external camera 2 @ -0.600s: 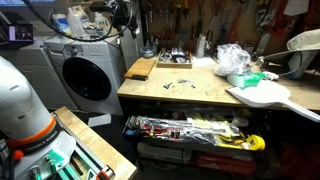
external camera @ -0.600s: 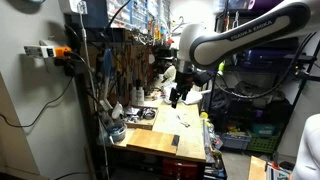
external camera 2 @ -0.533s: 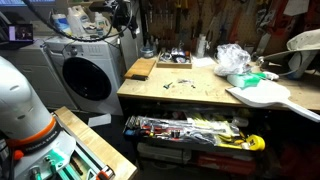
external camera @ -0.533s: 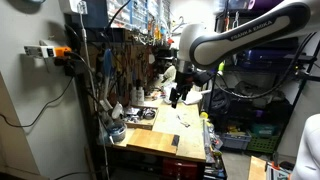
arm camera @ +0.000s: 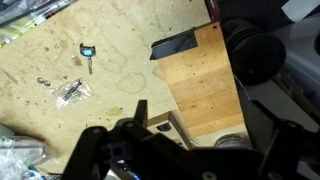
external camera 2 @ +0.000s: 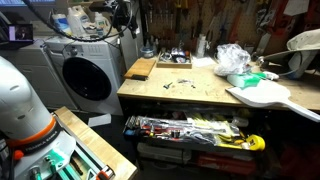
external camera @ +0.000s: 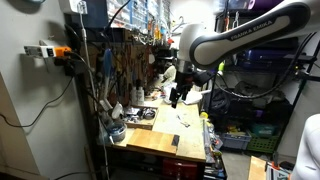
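Note:
My gripper [external camera: 177, 97] hangs open and empty above a wooden workbench [external camera: 160, 142]. In the wrist view its dark fingers [arm camera: 198, 112] frame the bench top from well above and touch nothing. Below them lies a darker wooden board [arm camera: 205, 85] with a black flat piece [arm camera: 180, 45] at its far edge. Further off on the bench lie a small key with a blue head [arm camera: 87, 52] and a cluster of small metal parts [arm camera: 72, 92]. The same bench top shows in an exterior view [external camera 2: 200, 92], where the gripper is in view.
A pegboard wall of tools [external camera: 120, 60] stands along the bench. A crumpled plastic bag [external camera 2: 232, 58] and a white flat object [external camera 2: 262, 95] sit on the bench. An open drawer of tools [external camera 2: 190, 130] juts out below. A washing machine [external camera 2: 85, 72] stands beside it.

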Tool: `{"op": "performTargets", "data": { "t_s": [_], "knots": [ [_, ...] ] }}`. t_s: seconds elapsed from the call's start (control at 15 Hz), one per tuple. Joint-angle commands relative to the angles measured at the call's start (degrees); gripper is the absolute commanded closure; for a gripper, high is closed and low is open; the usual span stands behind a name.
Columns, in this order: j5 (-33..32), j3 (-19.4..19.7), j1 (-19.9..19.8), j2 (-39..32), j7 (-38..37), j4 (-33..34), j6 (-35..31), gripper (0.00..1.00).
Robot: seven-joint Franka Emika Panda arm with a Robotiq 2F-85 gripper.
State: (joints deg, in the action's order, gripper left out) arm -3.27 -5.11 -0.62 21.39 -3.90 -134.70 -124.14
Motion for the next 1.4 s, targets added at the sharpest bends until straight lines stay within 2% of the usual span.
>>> {"op": "performTargets", "data": {
  "t_s": [0.0,0.13,0.6,1.13,1.33],
  "knots": [
    [-0.3,0.6,0.7,0.0,-0.2,0.1,0.2,0.0],
    [-0.3,0.6,0.7,0.0,-0.2,0.1,0.2,0.0],
    [-0.3,7.0,-2.5,-4.6,4.1,-2.4,-7.2,0.0],
    [-0.9,13.6,-5.9,-13.7,15.7,-6.0,-22.8,0.0],
    [1.5,15.1,-6.4,-17.2,19.1,-6.7,-27.7,0.0]
  ]
}}
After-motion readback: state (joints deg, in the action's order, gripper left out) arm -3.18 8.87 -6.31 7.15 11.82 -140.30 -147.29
